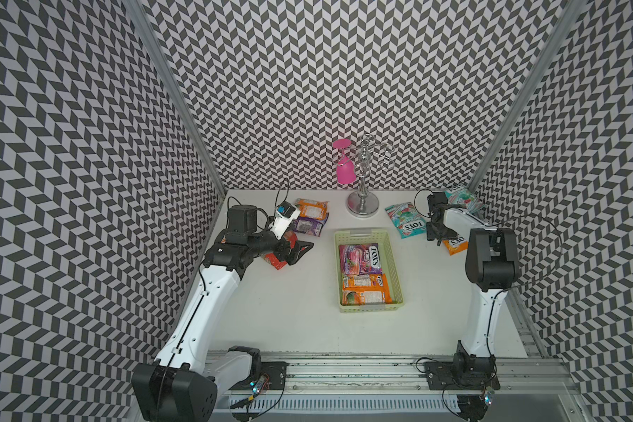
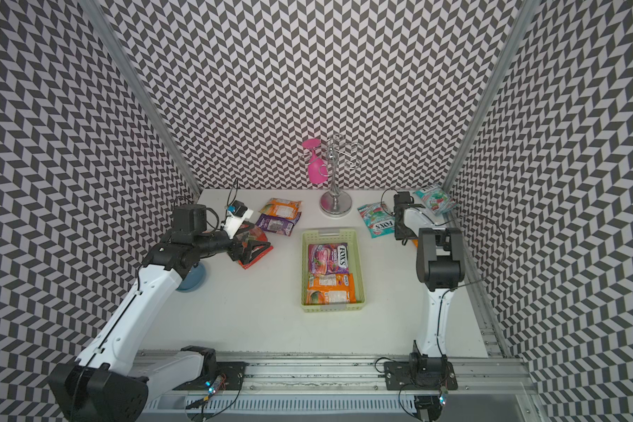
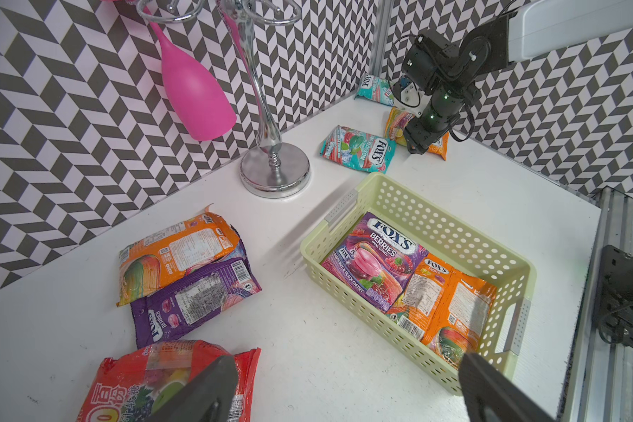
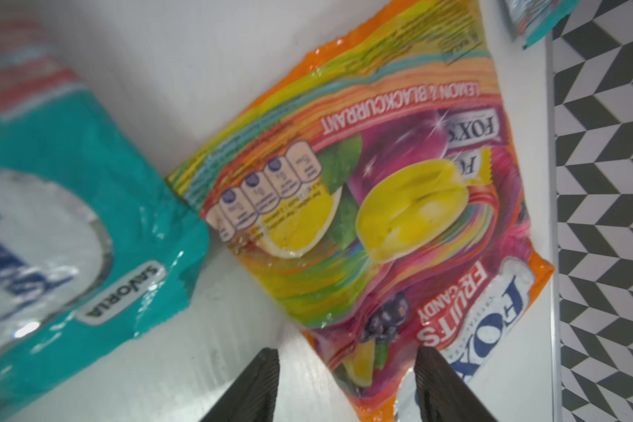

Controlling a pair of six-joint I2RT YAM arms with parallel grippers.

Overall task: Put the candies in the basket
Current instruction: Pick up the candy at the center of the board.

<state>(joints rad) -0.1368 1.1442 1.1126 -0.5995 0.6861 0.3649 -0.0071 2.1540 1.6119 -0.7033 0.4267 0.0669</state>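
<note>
Now my right claw (image 4: 348, 352) is apart, low over a corner of the orange candy bag (image 4: 380, 204) on the bench (image 4: 234, 73). I should push down, pinch the edge, then lift it to the basket (image 3: 417, 212). My left claw (image 3: 344, 387) gapes wide above the red bag (image 3: 132, 380).

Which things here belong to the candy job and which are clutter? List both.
Job: basket; inside it, berries bag, orange bag; loose: second orange bag, purple bag, red bag, teal bag, corner teal bag, Fruits bag.
Lying about: pink glass, chrome stand, blue bowl.
</note>
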